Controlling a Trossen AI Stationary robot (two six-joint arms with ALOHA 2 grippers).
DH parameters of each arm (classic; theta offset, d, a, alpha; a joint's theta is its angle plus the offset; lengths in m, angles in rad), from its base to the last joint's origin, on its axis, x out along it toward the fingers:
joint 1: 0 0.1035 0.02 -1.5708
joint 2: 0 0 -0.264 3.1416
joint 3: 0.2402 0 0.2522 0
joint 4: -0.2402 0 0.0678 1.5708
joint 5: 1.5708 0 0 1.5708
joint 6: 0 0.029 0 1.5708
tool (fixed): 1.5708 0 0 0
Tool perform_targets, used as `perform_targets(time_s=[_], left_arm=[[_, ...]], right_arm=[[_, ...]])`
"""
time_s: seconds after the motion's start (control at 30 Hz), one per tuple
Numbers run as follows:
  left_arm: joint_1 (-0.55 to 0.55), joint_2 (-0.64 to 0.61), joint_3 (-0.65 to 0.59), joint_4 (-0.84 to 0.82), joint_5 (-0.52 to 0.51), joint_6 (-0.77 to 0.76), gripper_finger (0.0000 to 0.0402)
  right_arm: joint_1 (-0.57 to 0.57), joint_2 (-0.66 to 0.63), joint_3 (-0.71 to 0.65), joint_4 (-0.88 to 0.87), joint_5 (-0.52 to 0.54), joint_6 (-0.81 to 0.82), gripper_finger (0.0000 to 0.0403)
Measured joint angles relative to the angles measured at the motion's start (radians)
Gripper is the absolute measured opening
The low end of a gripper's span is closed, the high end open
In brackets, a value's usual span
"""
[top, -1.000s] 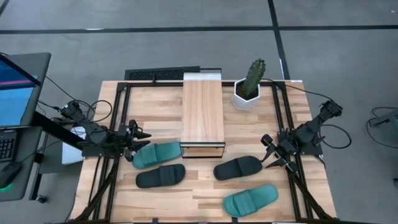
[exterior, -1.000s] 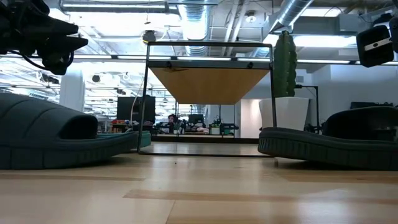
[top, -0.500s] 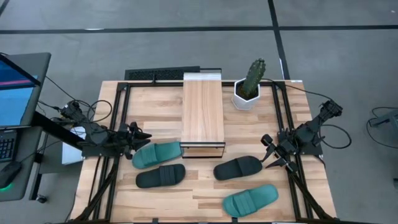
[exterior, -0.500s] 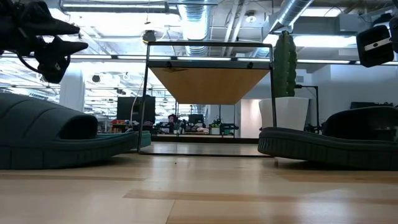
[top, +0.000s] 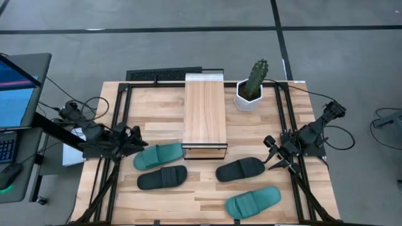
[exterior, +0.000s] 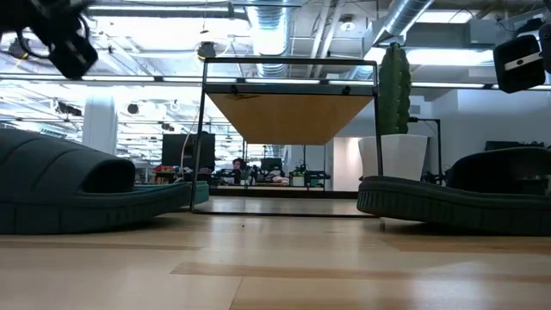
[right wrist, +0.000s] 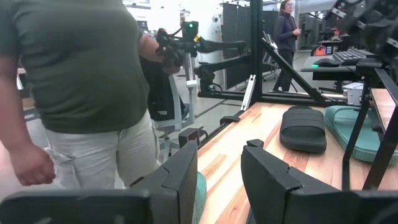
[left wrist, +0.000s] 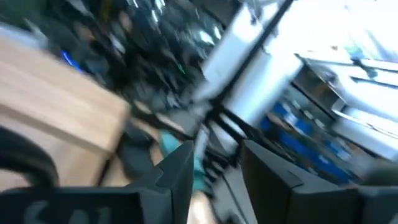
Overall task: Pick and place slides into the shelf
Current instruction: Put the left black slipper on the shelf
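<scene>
Four slides lie sole-down on the table in front of the shelf (top: 204, 115): a teal one (top: 158, 156) and a black one (top: 162, 177) on the left, a black one (top: 240, 169) and a teal one (top: 253, 201) on the right. My left gripper (top: 138, 140) is open and hangs above the table just left of the left teal slide, apart from it. It shows high up in the low view (exterior: 60, 39). My right gripper (top: 274, 154) is open and waits right of the right black slide. The shelf's plank top stands on its thin black frame (exterior: 288, 116).
A cactus in a white pot (top: 252, 86) stands right of the shelf's far end. A black metal frame (top: 119, 125) runs along the table's edges. A person in a green shirt (right wrist: 81, 81) stands at the table, seen in the right wrist view. Bare wood lies between the slide pairs.
My left gripper has risen, as the low view shows. The slides and my right arm have kept still.
</scene>
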Motion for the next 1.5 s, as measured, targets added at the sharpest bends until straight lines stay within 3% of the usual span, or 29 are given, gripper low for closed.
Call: perform_targets(time_s=[0.3,0.6,0.83,1.07,1.27,1.37,1.5], left_arm=[[-0.057,0.309,0.322,-0.515,0.366,-0.419,0.0068],[-0.16,0.624,0.52,-0.711,0.563,-0.38,0.0037],[-0.22,0.807,0.575,-0.862,0.523,-0.424,0.0034],[-0.223,0.918,0.575,-0.857,0.402,-0.773,0.0034],[-0.223,0.982,0.576,-0.747,0.359,-1.025,0.004],[-0.223,1.026,0.576,-0.715,0.359,-1.168,0.0051],[-0.223,1.086,0.576,-0.72,0.433,-1.327,0.0069]], right_arm=[[0.0,0.0,0.0,0.0,0.0,0.0,0.0113],[0.0,0.0,0.0,0.0,0.0,0.0,0.0113],[0.0,0.0,0.0,0.0,0.0,0.0,0.0113],[0.0,0.0,0.0,0.0,0.0,0.0,0.0113],[0.0,0.0,0.0,0.0,0.0,0.0,0.0113],[0.0,0.0,0.0,0.0,0.0,0.0,0.0113],[0.0,0.0,0.0,0.0,0.0,0.0,0.0113]])
